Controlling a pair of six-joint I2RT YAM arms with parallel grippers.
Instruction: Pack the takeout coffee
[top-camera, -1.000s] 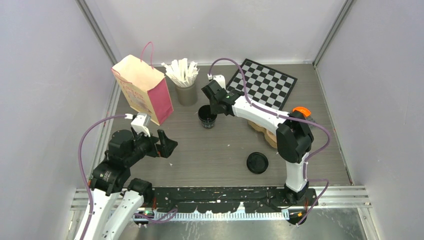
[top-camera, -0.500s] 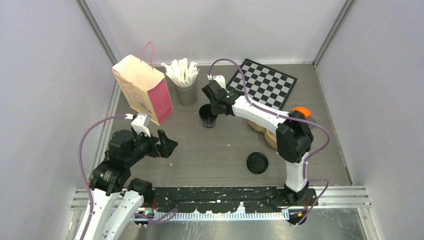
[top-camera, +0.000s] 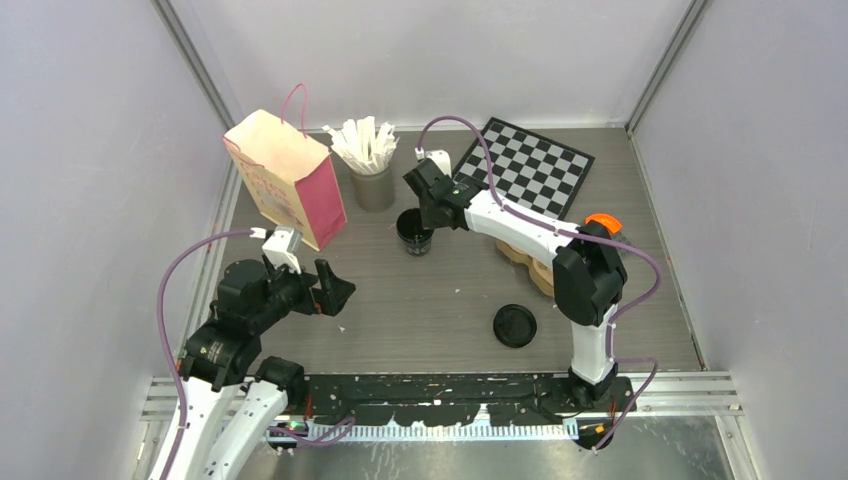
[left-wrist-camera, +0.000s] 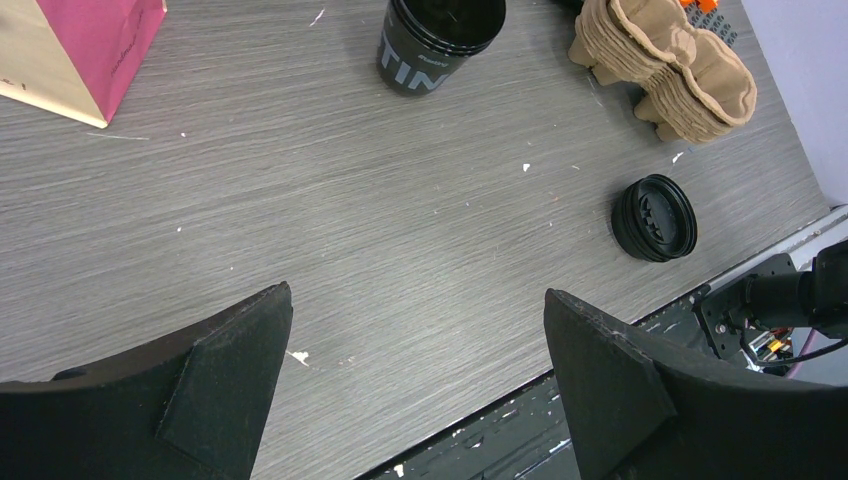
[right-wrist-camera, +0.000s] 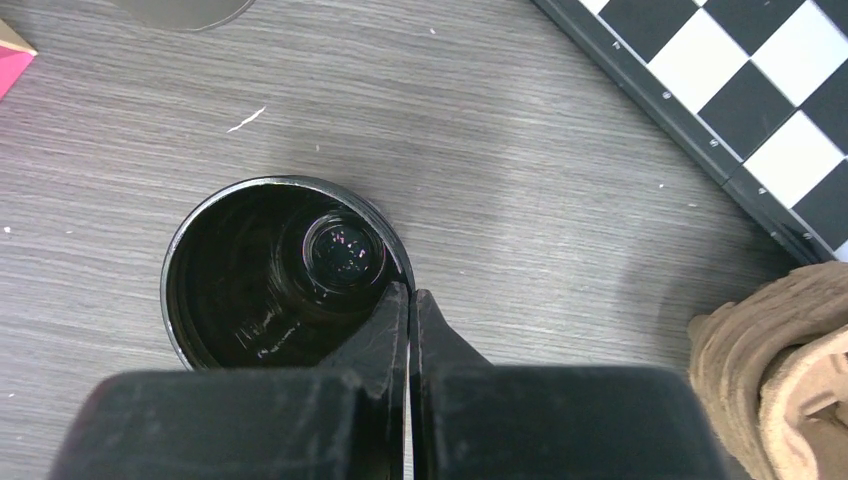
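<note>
From above, the right gripper (top-camera: 424, 217) is down at the open black cup (top-camera: 412, 238), its fingertips on the rim. The black lid (top-camera: 515, 325) lies flat on the table (top-camera: 430, 310), well behind those fingers, back toward the arm's base. The left gripper (top-camera: 337, 288) is held high, with the pink bag (top-camera: 290, 180) just beyond its fingers.

On the left wrist camera the fingers (left-wrist-camera: 215, 385) are spread wide with only bare table between them and nothing held. The cup (left-wrist-camera: 435, 45) stands upright far ahead of the gap, lidless. The lid (left-wrist-camera: 655, 217) sits ahead of the right-hand finger, and the brown carrier (left-wrist-camera: 665, 65) is farther out past it.

On the right wrist camera the fingers (right-wrist-camera: 375, 335) are pinched together on the cup's (right-wrist-camera: 250, 270) rim, one finger inside the wall and one outside. The checkerboard (right-wrist-camera: 740, 90) lies ahead and to the right of the tips.
</note>
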